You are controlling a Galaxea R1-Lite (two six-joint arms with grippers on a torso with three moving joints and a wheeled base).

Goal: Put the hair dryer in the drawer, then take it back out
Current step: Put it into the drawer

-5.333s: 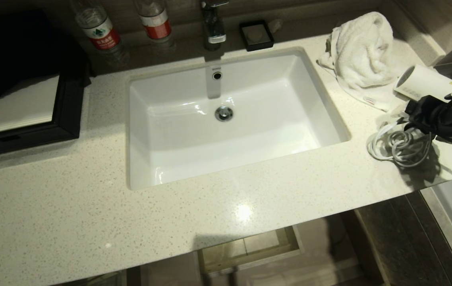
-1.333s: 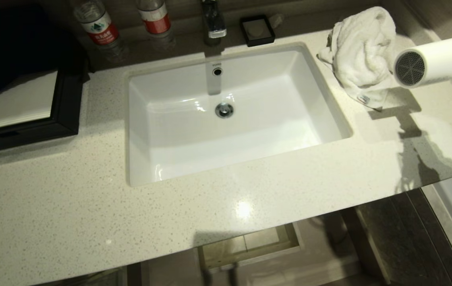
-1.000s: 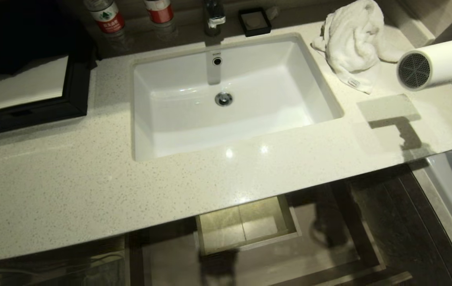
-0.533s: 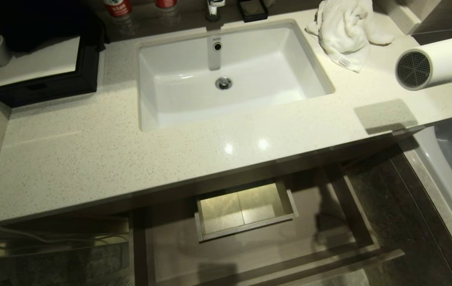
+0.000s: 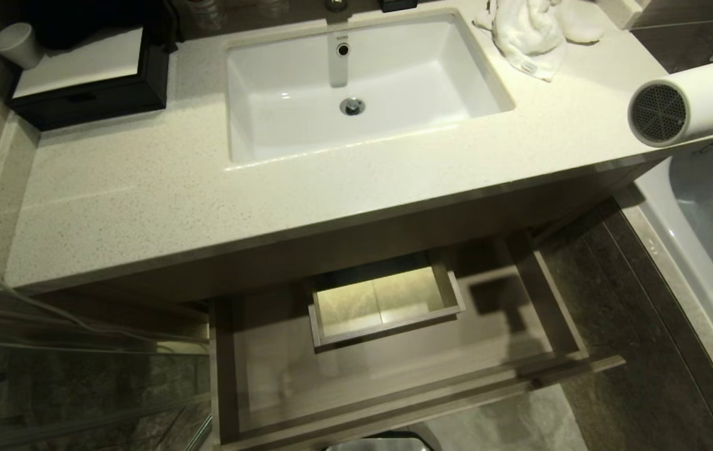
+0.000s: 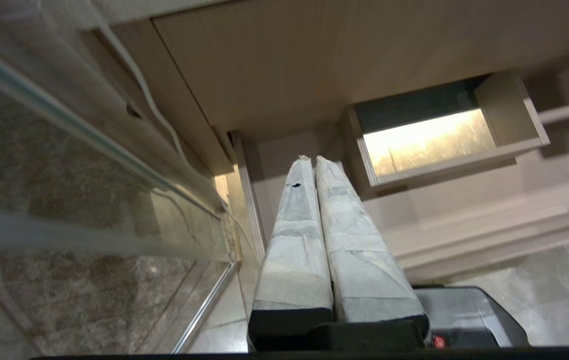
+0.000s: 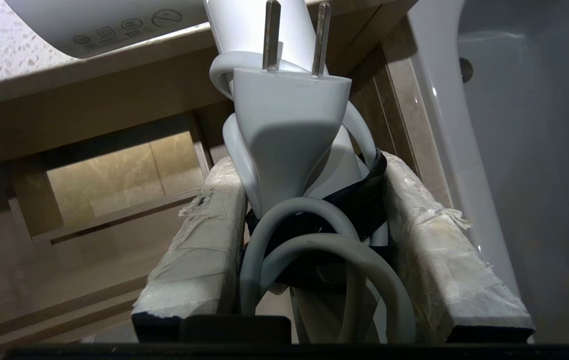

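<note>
**Hair dryer held aloft at right, drawer open below**

Right end effector (image 7: 314, 200): taped fingers (image 7: 199, 235) clamped on the handle and bundled cord of the small white hair dryer (image 5: 688, 103). Plug prongs point away from the wrist camera. In the head view the dryer hangs in the air at the right edge, off the right end of the speckled cream stone desk (image 5: 206, 194); its dark grille end faces toward the sink side.

The wide, shallow light wood-grain drawer (image 5: 394, 388) stands pulled out beneath the desk, its floor wrapping around a boxed rectangular cutout (image 5: 385, 304). Nothing of the dryer is inside it.

Left end effector (image 6: 314, 162): taped fingers pressed together, holding nothing, pointing toward the drawer's left side.

On the desk: white rectangular basin (image 5: 356, 81), crumpled white towel (image 5: 532, 28) at the rear right, black box (image 5: 90, 75) at the rear left.
</note>
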